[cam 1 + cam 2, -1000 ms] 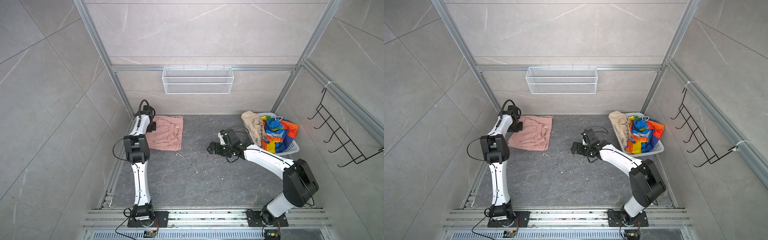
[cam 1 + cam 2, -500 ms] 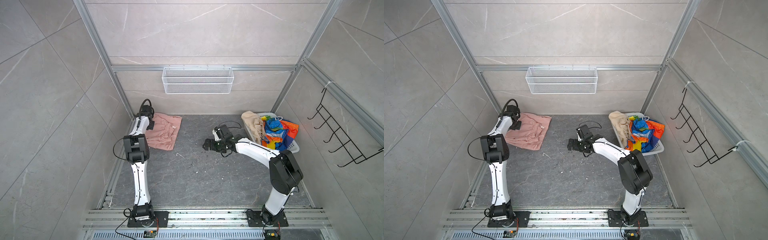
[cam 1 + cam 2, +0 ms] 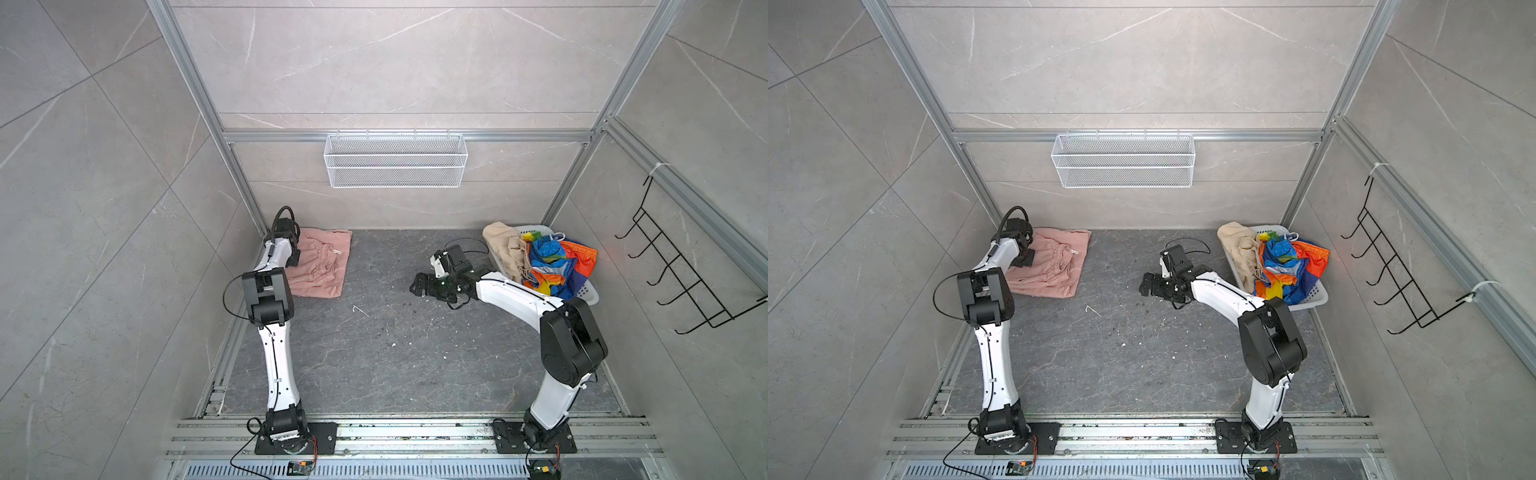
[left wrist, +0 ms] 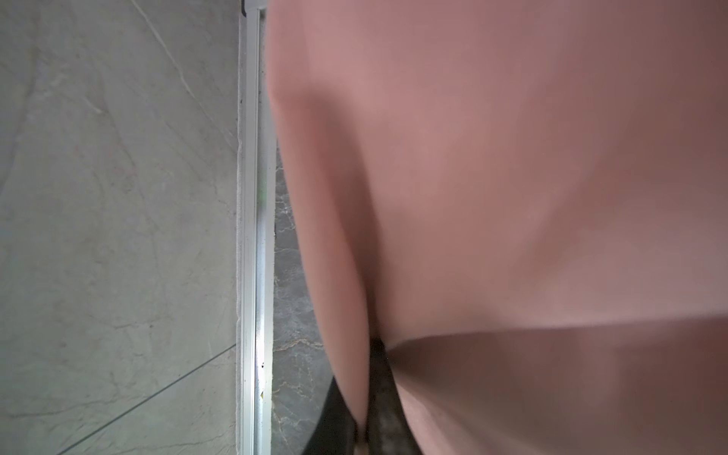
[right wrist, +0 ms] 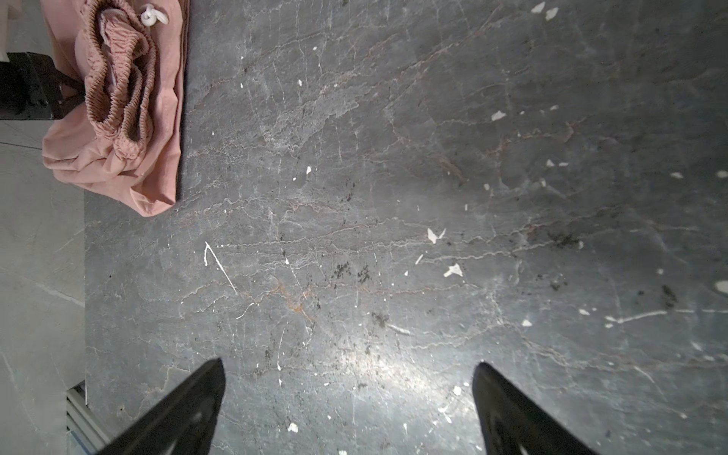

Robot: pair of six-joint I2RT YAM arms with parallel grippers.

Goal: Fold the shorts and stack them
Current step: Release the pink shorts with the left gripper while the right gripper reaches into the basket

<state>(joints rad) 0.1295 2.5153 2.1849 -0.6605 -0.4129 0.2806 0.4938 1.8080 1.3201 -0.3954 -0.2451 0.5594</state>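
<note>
In both top views the left gripper (image 3: 294, 259) (image 3: 1023, 258) rests on the left edge of the salmon-pink shorts (image 3: 323, 272) (image 3: 1055, 270), which lie in the back-left corner of the dark tabletop (image 3: 374, 353). Their long axis runs from the back wall toward the robot bases, with the gathered waistband on top. The right gripper (image 3: 419, 286) (image 3: 1147, 285) hovers mid-table, spread wide and empty. The beige shorts (image 3: 505, 249) and the rainbow-striped shorts (image 3: 552, 266) sit heaped in the white basket (image 3: 587, 296).

In the left wrist view a fold of the pink cloth (image 4: 512, 197) runs between two dark fingers (image 4: 384, 378) set close together; whether they pinch it I cannot tell.

In the right wrist view the fingertips (image 5: 208, 378) stand far apart over bare tabletop.
</note>
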